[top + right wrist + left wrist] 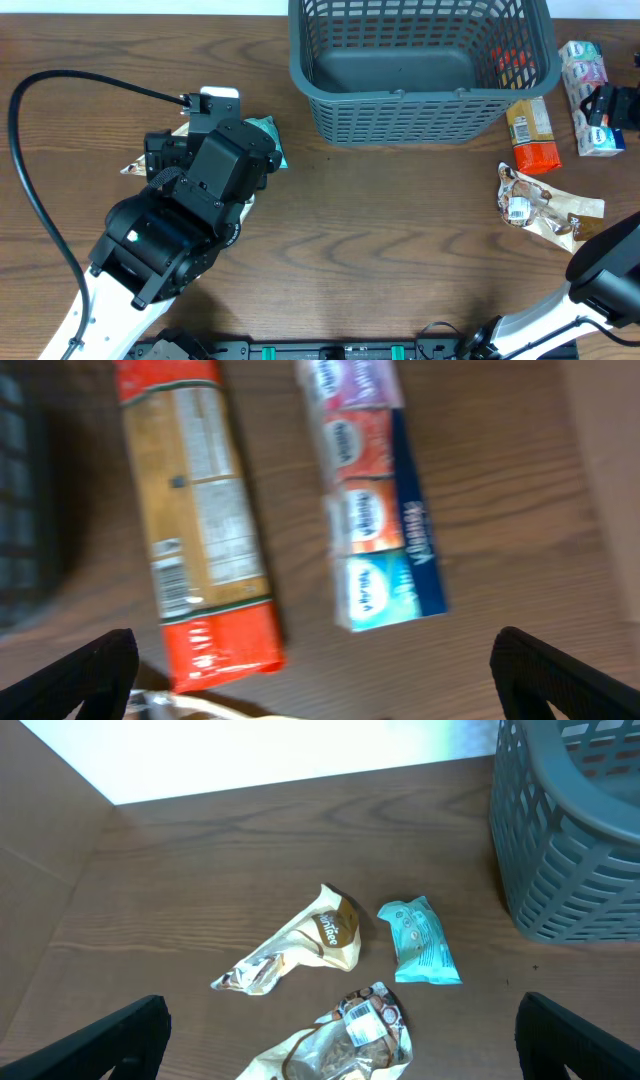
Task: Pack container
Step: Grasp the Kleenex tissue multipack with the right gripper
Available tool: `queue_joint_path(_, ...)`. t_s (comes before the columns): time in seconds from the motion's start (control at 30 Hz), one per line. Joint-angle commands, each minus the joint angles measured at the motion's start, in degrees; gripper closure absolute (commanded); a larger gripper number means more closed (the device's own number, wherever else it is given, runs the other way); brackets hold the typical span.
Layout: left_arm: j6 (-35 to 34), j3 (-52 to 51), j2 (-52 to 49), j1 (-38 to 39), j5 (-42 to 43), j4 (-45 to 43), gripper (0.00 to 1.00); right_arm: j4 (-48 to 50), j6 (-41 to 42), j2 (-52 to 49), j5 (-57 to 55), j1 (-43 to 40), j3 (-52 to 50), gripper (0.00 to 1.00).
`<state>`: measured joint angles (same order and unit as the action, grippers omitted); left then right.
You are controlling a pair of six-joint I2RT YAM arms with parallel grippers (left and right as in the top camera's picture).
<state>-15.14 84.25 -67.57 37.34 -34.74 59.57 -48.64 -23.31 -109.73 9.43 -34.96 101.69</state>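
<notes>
The left end effector (345, 1045) stands wide (nothing held), the blue-grey basket (565, 870) ahead to its right. The right end effector (320, 675), equally wide, has it leftward.

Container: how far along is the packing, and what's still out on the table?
Done: little to show. The container floor looks bare, though something red shows at its right wall. In hand: nothing; the left gripper and right gripper are both open. To pack: teal packet, folded beige packet, crinkled beige packet, orange-ended packet, tissue multipack, crumpled wrapper.
</notes>
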Motion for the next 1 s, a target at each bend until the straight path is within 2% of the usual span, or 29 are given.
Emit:
queue_joint_path(0.0,0.1,0.8,-0.3,0.0,-0.9,0.0,0.01,1.1,-3.1,-3.1,-3.9,-0.1,2.5,0.01)
queue_joint_path(0.17,0.1,0.8,-0.8,0.0,-0.9,0.0,0.01,-0.1,-2.1,-11.4,-3.2,-0.4,9.7,0.01)
queue_joint_path(0.53,0.1,0.7,-4.1,0.0,-0.9,1.3,0.01,-11.0,-3.1,-29.4,-2.5,0.1,33.2,0.01)
queue_joint_path(0.83,0.1,0.7,-8.2,0.0,-0.9,1.3,0.01,-18.9,-5.2,-34.0,-2.6,-0.6,35.4,0.01)
queue_joint_path(0.97,0.1,0.7,-9.1,0.0,-0.9,1.7,0.01,-21.4,-5.9,-36.4,-6.2,-1.1,35.4,0.01)
